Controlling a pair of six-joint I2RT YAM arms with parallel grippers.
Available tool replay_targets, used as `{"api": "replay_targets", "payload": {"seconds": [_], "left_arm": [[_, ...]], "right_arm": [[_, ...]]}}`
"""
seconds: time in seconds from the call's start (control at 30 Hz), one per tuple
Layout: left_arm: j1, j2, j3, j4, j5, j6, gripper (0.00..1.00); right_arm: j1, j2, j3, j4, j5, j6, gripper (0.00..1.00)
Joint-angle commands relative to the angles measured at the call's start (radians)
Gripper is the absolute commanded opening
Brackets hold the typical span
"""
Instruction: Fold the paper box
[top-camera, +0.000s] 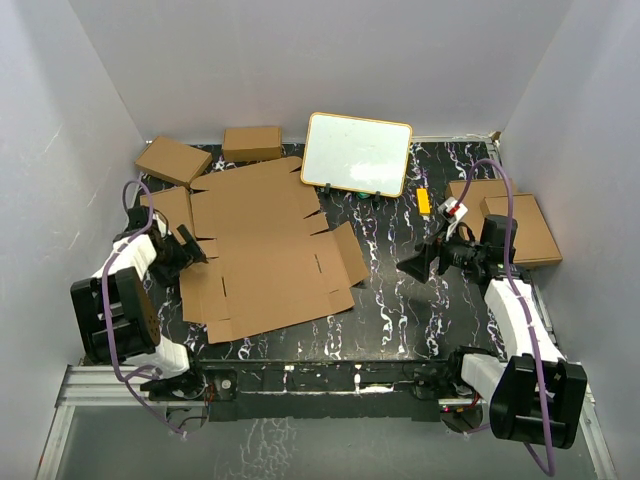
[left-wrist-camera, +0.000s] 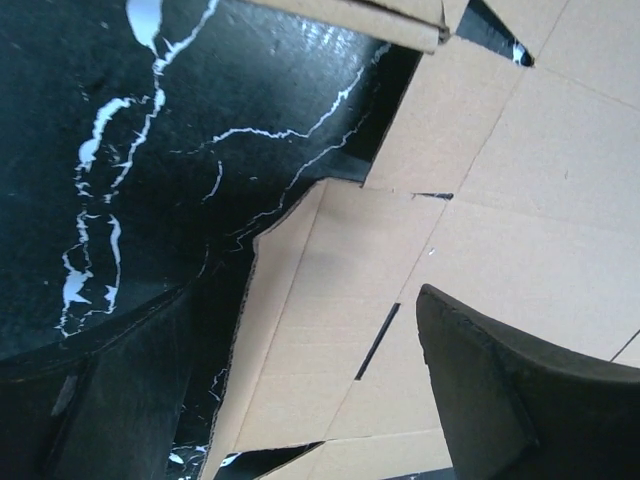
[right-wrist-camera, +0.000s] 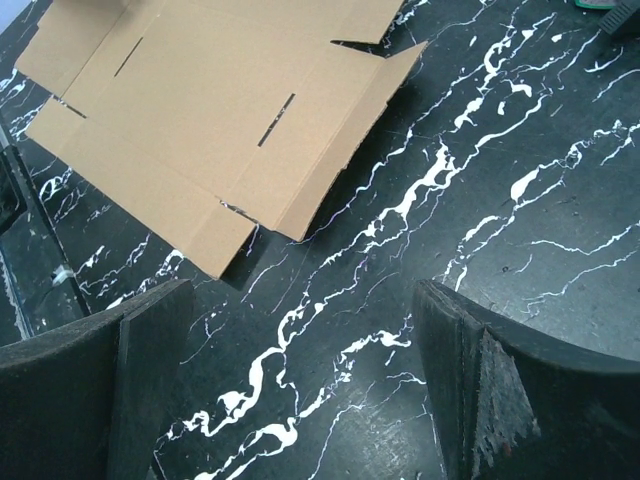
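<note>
Paper box: the plain brown die-cut cardboard sheet (top-camera: 265, 245) is lying flat and unfolded on the left half of the black white-veined worktop (top-camera: 400, 310), with its flaps and slits spread out.

Left pincer: the left pincer (top-camera: 188, 250) is hovering at the sheet's left edge, its jaws standing wide apart and clamping nothing.

Left wrist view: the left pincer (left-wrist-camera: 305, 310) is straddling the edge of a side flap of the sheet (left-wrist-camera: 520, 200) (one finger is hanging over bare worktop (left-wrist-camera: 150, 150), the other over cardboard). Whether either finger is touching the flap, I cannot tell.

Right pincer: the right pincer (top-camera: 412, 266) is hanging over bare worktop to the right of the sheet and apart from it, with its jaws spread wide and empty.

Right wrist view: the right pincer (right-wrist-camera: 300, 300) is pointing nearly level out over the worktop (right-wrist-camera: 520, 150), and a corner of the sheet (right-wrist-camera: 200, 110) is lying ahead of it, clear of both fingers.

Far edge: a white-faced board with a tan frame (top-camera: 357, 153) is sitting just beyond the sheet's far right corner. Small folded brown boxes (top-camera: 173, 160) are resting at the far left.

Right side: flat brown cardboard pieces (top-camera: 510, 220) are lying by the right wall. A small orange item (top-camera: 423, 201) is sitting between them and the board.
</note>
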Motion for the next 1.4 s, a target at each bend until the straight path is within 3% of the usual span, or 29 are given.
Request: {"api": "replay_targets", "payload": {"seconds": [0.0, 0.27, 0.4, 0.6, 0.97, 1.13, 1.37], "left_arm": [[0.004, -0.008, -0.017, 0.040, 0.082, 0.001, 0.81], [0.004, -0.020, -0.032, 0.047, 0.111, 0.012, 0.58], [0.004, -0.061, -0.046, 0.045, 0.147, -0.002, 0.19], [0.004, -0.169, -0.092, 0.037, 0.243, -0.036, 0.01], [0.002, -0.498, -0.113, -0.041, 0.357, -0.173, 0.00], [0.002, -0.578, -0.062, -0.126, 0.301, -0.174, 0.00], [0.002, -0.578, 0.082, -0.265, 0.131, -0.161, 0.00]], "right_arm": [[-0.015, 0.011, 0.028, 0.084, -0.022, -0.019, 0.98], [-0.047, -0.003, 0.015, 0.098, -0.032, -0.005, 0.98], [-0.055, -0.016, 0.002, 0.112, -0.039, 0.007, 0.98], [-0.056, -0.025, 0.004, 0.108, -0.104, 0.025, 0.98], [-0.030, 0.166, 0.251, -0.218, -0.137, -0.039, 0.97], [0.044, 0.258, 0.295, -0.241, -0.038, -0.039, 0.96], [0.096, 0.354, 0.350, -0.268, -0.009, -0.042, 0.96]]}}
